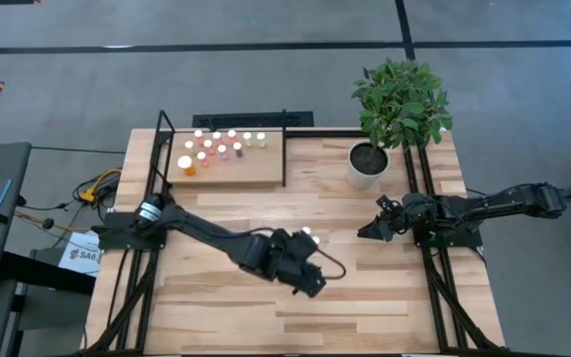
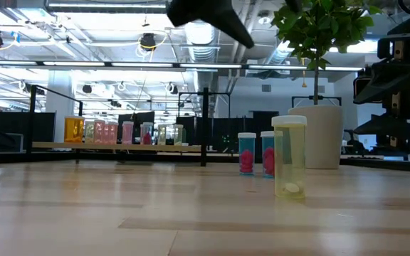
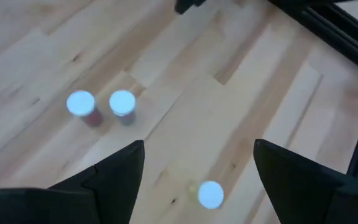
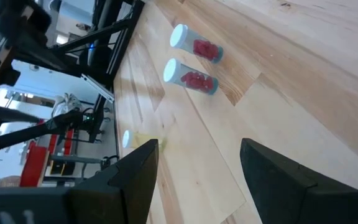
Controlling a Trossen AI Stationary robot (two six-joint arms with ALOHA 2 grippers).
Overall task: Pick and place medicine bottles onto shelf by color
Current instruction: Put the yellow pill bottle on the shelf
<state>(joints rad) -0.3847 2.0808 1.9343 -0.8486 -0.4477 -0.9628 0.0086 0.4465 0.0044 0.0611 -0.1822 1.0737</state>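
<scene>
Two white-capped bottles with pink contents (image 1: 311, 235) (image 2: 256, 153) stand on the table's middle. A yellowish bottle (image 2: 289, 156) stands upright near them; its cap (image 3: 210, 194) shows below the gap between my left fingers. My left gripper (image 3: 197, 168) (image 1: 300, 250) is open and hangs above these bottles, touching nothing. My right gripper (image 1: 370, 230) (image 4: 197, 165) is open and empty to the bottles' right. The shelf (image 1: 266, 177) at the far left holds several bottles (image 1: 218, 147) standing on its board.
A white plant pot with a green plant (image 1: 368, 164) stands at the far right, close to my right arm. Black frame rods (image 1: 434, 268) run along the table's right and left sides. Bare tabletop (image 1: 266, 317) lies toward the near edge.
</scene>
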